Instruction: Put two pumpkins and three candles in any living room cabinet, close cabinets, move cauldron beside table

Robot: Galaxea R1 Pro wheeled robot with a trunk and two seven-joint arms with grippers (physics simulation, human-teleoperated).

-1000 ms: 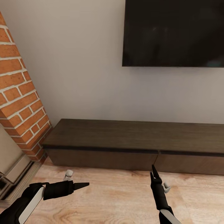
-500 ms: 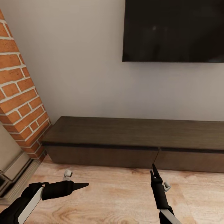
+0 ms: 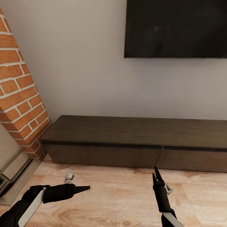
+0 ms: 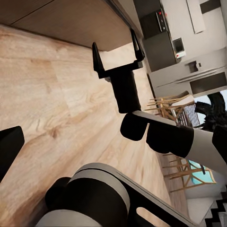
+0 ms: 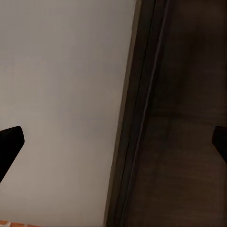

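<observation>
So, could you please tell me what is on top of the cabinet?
The cabinet top looks bare as far as the view reaches; above it hangs a TV. Both drawer fronts are shut, so the inside is hidden.

Dark-brown cabinet (image 3: 135,138), red brick column (image 3: 19,91), black screen (image 3: 176,28), pale wood-grain floor (image 3: 119,198)

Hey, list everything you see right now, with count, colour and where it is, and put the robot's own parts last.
Cabinet: one, dark brown, low along the wall, both drawer fronts shut.
TV: one, black, on the wall above the cabinet.
Brick column: one, red-orange, left of the cabinet.
Floor: pale wood, in front of the cabinet.
Dining chairs: light wood, far room in the left wrist view.
Left gripper: black, low over the floor.
Right gripper: black, open, empty.
</observation>
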